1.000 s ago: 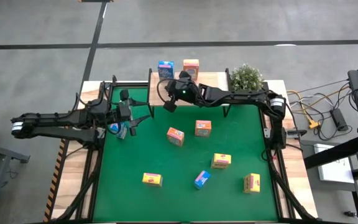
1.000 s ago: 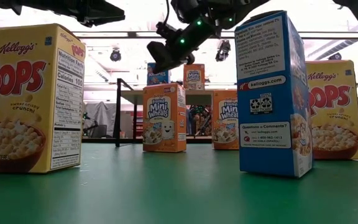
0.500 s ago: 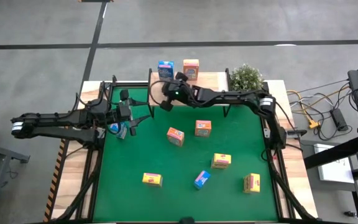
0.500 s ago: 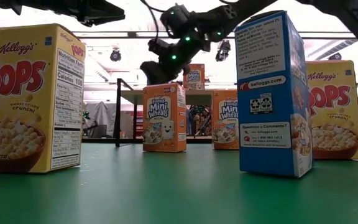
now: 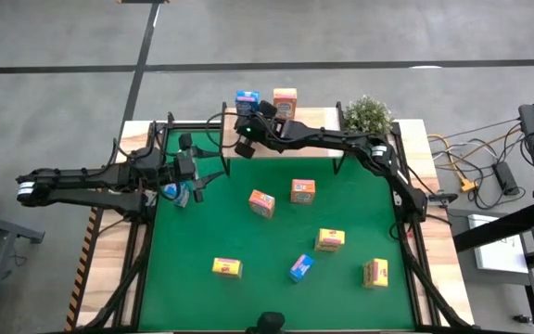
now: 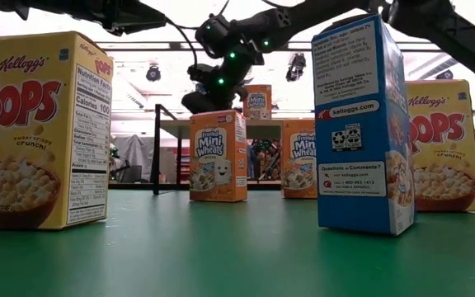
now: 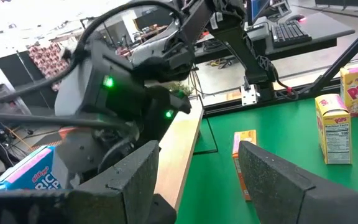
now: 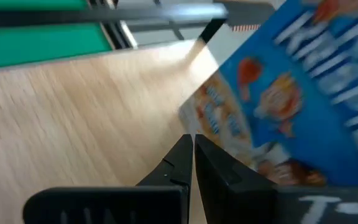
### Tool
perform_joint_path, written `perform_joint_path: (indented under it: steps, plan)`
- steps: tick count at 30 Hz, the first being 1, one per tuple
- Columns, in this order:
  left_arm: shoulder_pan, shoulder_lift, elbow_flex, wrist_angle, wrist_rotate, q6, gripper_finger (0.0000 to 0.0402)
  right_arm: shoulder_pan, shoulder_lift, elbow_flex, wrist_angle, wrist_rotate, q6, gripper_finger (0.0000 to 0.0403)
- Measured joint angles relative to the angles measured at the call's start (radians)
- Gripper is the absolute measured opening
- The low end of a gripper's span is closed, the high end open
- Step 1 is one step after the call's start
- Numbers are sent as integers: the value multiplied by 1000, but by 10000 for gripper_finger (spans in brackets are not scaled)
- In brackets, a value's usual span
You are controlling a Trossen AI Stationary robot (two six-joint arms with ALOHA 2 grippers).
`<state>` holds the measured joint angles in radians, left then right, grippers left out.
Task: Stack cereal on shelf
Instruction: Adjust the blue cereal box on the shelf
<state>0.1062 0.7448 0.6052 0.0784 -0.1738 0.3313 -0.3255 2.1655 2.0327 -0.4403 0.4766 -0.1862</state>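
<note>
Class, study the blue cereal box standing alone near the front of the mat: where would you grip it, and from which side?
The blue box stands upright and skewed, clear of its neighbours. Probably come straight down and pinch its two long edges, jaws turned to match its angle.

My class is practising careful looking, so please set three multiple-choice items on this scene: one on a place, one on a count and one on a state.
1. Where does the potted plant stand?
A. In the middle of the green mat
B. Off the mat, beside the shelf's right end
C. On top of a yellow box

2. How many cereal boxes stand on the shelf?
A. Two
B. Four
C. None

3. How are the right gripper's fingers?
A. Wide open
B. Shut on a yellow box
C. Shut, holding nothing

Answers:
1 B: the potted plant sits on bare wood next to the shelf.
2 A: only the blue box and the orange box stand there.
3 C: in its wrist view, the right gripper has its tips together over the wood, with nothing between them.
</note>
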Motion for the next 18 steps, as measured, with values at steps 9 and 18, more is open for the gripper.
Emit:
perform_joint_path:
  steps: [9, 18]
  plan:
    - [0, 0, 0, 0, 0, 0, 205, -16, -3, -5, -3, 2, -3, 9]
    - [0, 0, 0, 0, 0, 0, 205, -22, -5, -6, -3, 3, -22, 9]
